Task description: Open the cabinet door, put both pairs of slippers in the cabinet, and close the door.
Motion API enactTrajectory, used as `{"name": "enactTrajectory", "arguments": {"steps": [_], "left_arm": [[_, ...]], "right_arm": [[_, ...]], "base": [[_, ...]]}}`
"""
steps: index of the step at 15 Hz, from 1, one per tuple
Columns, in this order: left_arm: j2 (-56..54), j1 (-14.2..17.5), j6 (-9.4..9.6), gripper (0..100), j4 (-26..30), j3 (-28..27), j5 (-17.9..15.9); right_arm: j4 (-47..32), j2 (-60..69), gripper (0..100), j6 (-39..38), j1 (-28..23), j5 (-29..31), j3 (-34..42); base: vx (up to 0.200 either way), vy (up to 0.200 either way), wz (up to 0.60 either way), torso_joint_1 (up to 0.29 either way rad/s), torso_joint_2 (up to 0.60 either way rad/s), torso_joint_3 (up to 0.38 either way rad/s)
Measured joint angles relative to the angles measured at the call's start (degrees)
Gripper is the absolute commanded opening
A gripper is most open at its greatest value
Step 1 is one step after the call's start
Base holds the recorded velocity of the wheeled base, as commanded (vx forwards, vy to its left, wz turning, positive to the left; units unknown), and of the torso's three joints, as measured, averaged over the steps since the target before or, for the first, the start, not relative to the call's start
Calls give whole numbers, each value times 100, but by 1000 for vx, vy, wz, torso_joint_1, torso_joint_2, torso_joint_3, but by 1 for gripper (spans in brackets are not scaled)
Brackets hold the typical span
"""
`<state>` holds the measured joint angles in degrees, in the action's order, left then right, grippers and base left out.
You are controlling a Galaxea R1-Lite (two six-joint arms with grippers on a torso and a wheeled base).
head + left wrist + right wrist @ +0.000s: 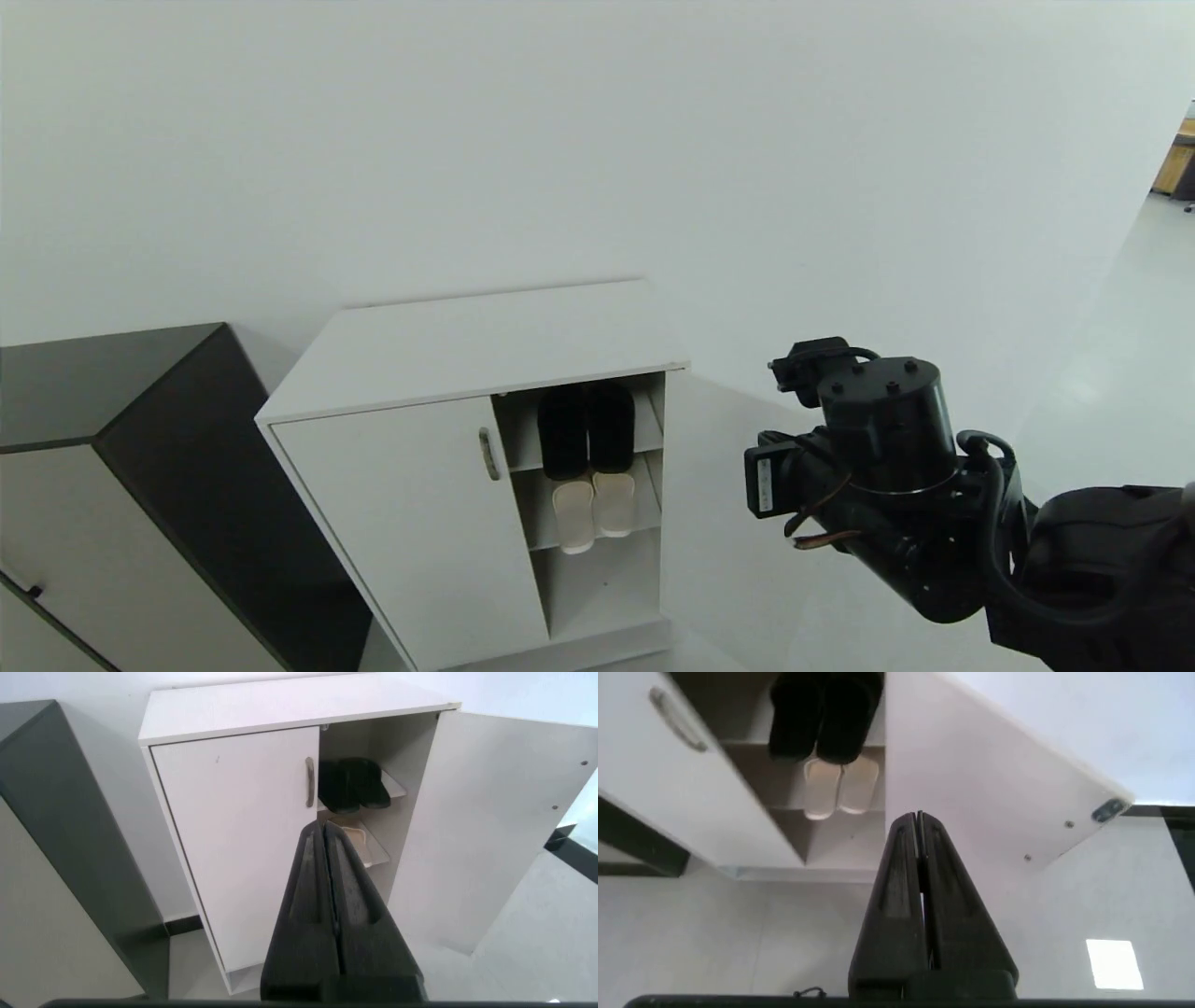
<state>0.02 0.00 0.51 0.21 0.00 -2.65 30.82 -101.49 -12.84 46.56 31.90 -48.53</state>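
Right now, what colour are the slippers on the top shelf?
The slippers are black, clearest in the head view.

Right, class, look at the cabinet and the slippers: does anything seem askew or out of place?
Little stands out. The white slippers on the middle shelf slightly overhang its front edge. Both they and the black slippers above lie straight, paired. The right door stands open.

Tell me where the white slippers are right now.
In the head view, the white slippers sit on the second shelf in the open right half of the cabinet, directly below the black slippers.
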Motion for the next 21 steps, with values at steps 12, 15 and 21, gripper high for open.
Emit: {"name": "enactTrajectory", "arguments": {"steps": [12,15,21], "left_arm": [[0,-5,0,0,-10,-2,0],[-2,0,2,0,-2,0,0],[-2,0,2,0,-2,0,0]], "right_arm": [[402,-850,0,219,-1922,-1324,-850],[708,-1441,0,213,-2421,-1625,-1237],[864,-2216,0,193,-2862,-1663,-1825]], "base": [[-50,0,0,2,0,1],[0,0,0,0,0,0],[0,0,0,0,0,0]]}}
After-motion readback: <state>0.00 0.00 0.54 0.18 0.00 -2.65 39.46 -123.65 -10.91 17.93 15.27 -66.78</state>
